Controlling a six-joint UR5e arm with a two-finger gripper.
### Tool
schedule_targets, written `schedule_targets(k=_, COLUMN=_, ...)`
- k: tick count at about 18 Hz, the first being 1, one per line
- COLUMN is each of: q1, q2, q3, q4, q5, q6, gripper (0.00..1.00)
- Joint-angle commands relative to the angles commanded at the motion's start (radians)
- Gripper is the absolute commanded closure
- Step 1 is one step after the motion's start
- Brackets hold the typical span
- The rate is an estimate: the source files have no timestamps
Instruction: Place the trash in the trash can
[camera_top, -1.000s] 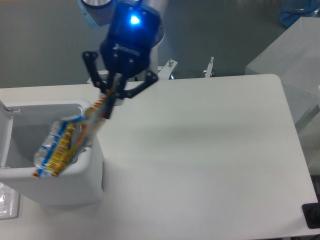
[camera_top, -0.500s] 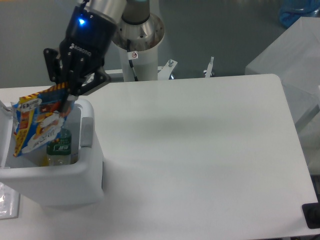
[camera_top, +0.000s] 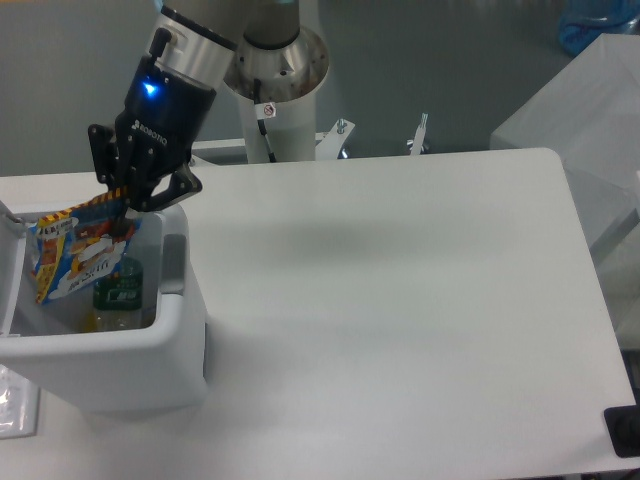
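Your black two-finger gripper (camera_top: 122, 212) has its jaws clenched on the top edge of the crumpled blue snack wrapper (camera_top: 75, 256), which hangs inside the open white boxy plastic bin (camera_top: 120, 350) on the white worktop (camera_top: 400, 300). The small clear green-labelled bottle (camera_top: 118, 290) stands inside the bin, beside the wrapper.

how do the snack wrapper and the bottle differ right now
The snack wrapper hangs pinched in the gripper, over the trash can; the bottle is already down inside it, held by nothing. The wrapper is flat, blue with yellow and red print; the bottle is clear with a green label. The wrapper hangs tilted; the bottle looks upright. Both are within the can's opening.
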Motion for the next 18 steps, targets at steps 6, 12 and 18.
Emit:
schedule_targets(k=6, q1=0.0, q2=0.005, q3=0.017, q4=0.002, q5=0.0, q6=0.0, gripper=0.0)
schedule_targets(k=12, q1=0.063, q2=-0.014, q3=0.15, q4=0.011, q5=0.0, q6=0.015, gripper=0.0)
schedule_targets(k=18, q1=0.27, q2=-0.116, q3=0.23, q4=0.012, q5=-0.003, q6=0.02, gripper=0.0)
